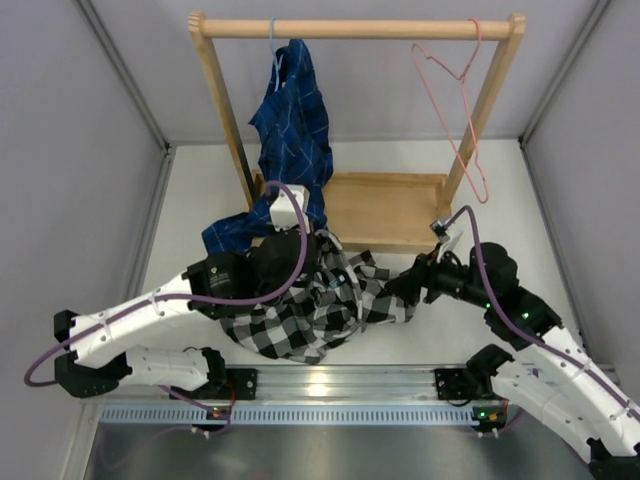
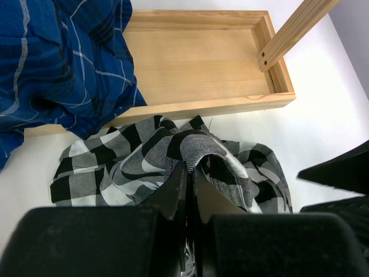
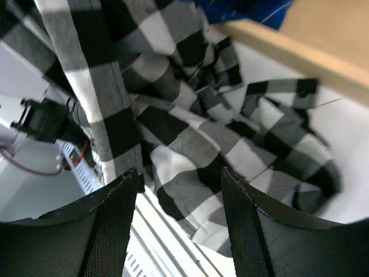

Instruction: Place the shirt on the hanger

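Note:
The black-and-white checked shirt (image 1: 300, 315) lies crumpled on the white table in front of the rack's base, partly lifted at its middle. My left gripper (image 2: 190, 167) is shut on a raised fold of the shirt (image 2: 115, 167), which drapes over and between its fingers. My right gripper (image 3: 179, 173) stands open at the shirt's right edge (image 1: 405, 287), with checked cloth (image 3: 190, 133) beyond its fingertips and nothing between them. The pink wire hanger (image 1: 462, 110) hangs bare from the right end of the wooden rail, apart from both grippers.
A wooden rack (image 1: 350, 28) stands at the back with a shallow tray base (image 1: 385, 210). A dark blue shirt (image 1: 292, 110) hangs from a light blue hanger at the rail's left and spills onto the tray. A metal rail (image 1: 330, 385) runs along the near edge.

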Tool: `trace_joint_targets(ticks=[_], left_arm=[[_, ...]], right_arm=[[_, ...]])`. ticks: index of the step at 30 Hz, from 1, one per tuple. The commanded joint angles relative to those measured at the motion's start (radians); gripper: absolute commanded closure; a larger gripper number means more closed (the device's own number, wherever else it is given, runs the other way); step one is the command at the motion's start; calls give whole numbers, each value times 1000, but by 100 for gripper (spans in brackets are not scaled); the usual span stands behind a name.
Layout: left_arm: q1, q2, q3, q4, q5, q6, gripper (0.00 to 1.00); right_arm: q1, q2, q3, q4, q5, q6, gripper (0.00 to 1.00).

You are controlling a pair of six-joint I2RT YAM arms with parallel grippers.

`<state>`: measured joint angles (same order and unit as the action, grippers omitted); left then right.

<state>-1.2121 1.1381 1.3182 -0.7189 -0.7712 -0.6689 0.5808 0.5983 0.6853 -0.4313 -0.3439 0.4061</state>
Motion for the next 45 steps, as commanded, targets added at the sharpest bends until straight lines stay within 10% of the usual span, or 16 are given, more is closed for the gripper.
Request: trace_joint_targets(ticks=[1,9,19,22,24,33,39,45], left_arm=[[2,3,15,26,-8,-26,100],[3,31,13,36,-7,-34,100],[5,9,7,45,-8,-31,100],[6,-1,0,45,-17,-34,100],[6,-5,-5,44,-20,-34,100],[8,-99,-154,145,-36,-31,100],[8,-207,-647,715,151,45,100],[8,-172,-702,828,197,69,100]], right_arm=[[63,24,-59,181,-110,62,43],[445,155,9,249,161,56,43],[588,340,79,161,580,112,46],[613,389,97,189,542,100,74],[616,411,135,169,554,86,100],[431,376,608,-340,1022,-131,100],[240,428,394,-342,821,-75,100],[234,403,303,-331,849,-49,100]])
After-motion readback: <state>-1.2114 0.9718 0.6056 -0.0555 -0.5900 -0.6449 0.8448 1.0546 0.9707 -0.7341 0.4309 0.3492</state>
